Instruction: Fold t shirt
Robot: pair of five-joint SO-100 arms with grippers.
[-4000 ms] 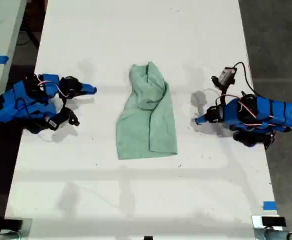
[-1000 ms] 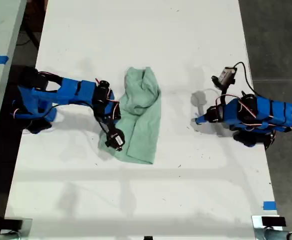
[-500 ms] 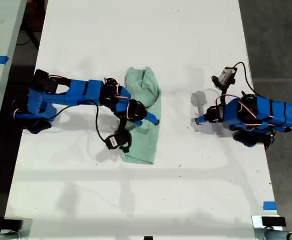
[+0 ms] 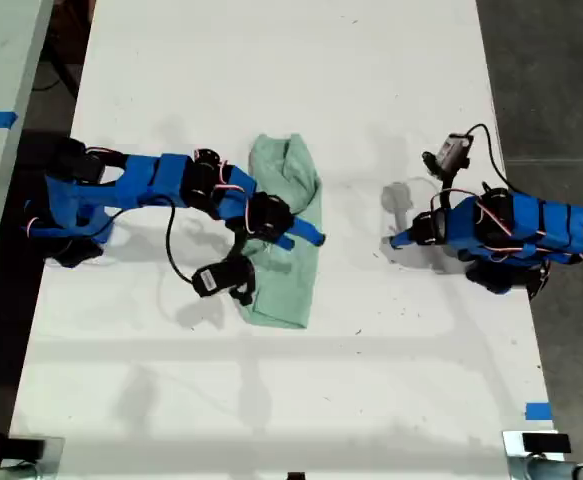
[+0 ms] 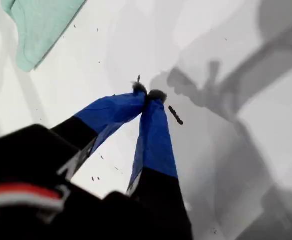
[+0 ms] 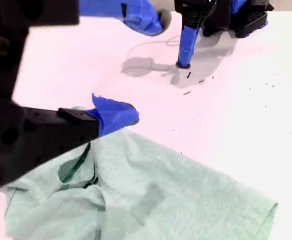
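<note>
The white table [image 4: 271, 400] is filling most of the exterior view, running top to bottom between dark floor strips. The t shirt [image 4: 284, 240] is lying bunched and partly folded just left of the centre of that view, its lower hem reaching toward the middle of the frame. My second gripper [image 4: 301, 232] is reaching in from the exterior view's left and hovering over the cloth, jaws standing wide apart and gripping nothing; in the second wrist view one blue fingertip [image 6: 116, 114] is sitting just above the shirt's edge [image 6: 151, 195]. My first gripper [image 4: 399, 240] is resting at the exterior view's right, well apart from the shirt, its tips [image 5: 147, 93] pressed together on the bare table and holding nothing. No writing or labels are legible anywhere
</note>
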